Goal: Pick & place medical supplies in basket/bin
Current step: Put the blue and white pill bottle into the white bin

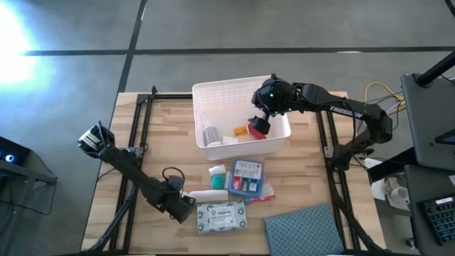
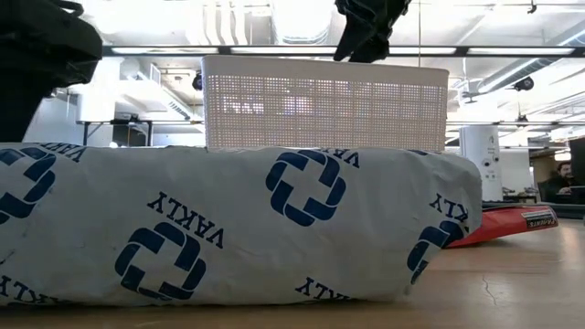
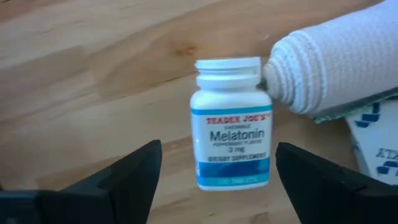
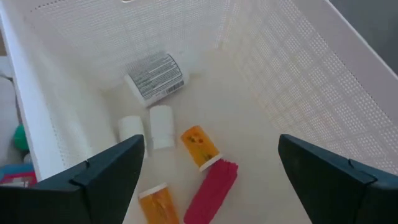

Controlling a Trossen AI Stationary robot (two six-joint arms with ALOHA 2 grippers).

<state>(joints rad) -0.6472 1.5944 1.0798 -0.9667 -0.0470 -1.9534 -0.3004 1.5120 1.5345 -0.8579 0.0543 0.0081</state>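
The white lattice basket (image 1: 242, 117) stands at the table's middle, toward the far side. My right gripper (image 1: 259, 125) hangs open over its right half. Inside (image 4: 249, 93) lie a labelled white pill bottle (image 4: 155, 76), two small white items (image 4: 163, 126), two orange vials (image 4: 199, 146) and a red tube (image 4: 214, 186). My left gripper (image 1: 179, 204) is low at the near left, open. Its fingers stand either side of a white Melatonin bottle (image 3: 231, 124) without touching it. The bottle's cap is against the end of the white roll (image 3: 336, 56). The pale flat packet (image 1: 222, 217) lies beside them.
Blue-red-white boxes (image 1: 247, 178) and a small white-and-green item (image 1: 217, 173) lie just near of the basket. The blue-grey cloth (image 1: 306, 227) is at the near right. In the low view the printed packet (image 2: 228, 224) fills the foreground, with the basket (image 2: 324, 100) behind it.
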